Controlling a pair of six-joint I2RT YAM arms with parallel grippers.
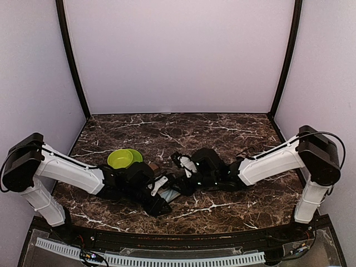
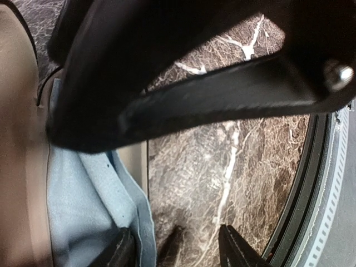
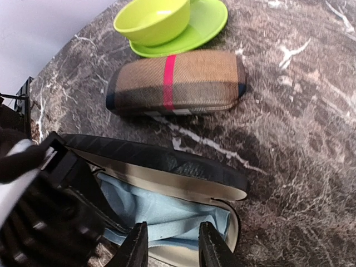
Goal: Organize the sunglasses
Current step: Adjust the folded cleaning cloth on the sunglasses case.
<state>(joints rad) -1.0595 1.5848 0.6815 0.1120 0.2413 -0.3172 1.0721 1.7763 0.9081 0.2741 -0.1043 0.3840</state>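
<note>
The right hand (image 3: 173, 233) is hanging over the open case (image 3: 222, 186), its fingers (image 3: 137, 245) partly spread and nothing pinched between them. Only the blue cloth (image 3: 161, 214) lining the case is showing in the gap. It seems to be poised there to tuck or lift that cloth.

The left hand (image 2: 175, 247) is working at the other end of the same case. Its fingers are also standing apart, one over the cloth inside and the other over bare tabletop (image 2: 222, 167). It is holding nothing I can see, and is probably steadying the case for the other arm.

The sunglasses are not showing in any view. They may be lying under the cloth, but that is only a guess.

A second, striped case (image 3: 178, 80) is sitting closed just beyond the open one. Behind it, a green bowl (image 3: 153, 22) is resting on a plate (image 3: 208, 22).

From above, the two arms are covering nearly all of the open case. In the left wrist view a large blurred black shape is blocking the upper half. I cannot tell whether it is the case lid or part of an arm.
</note>
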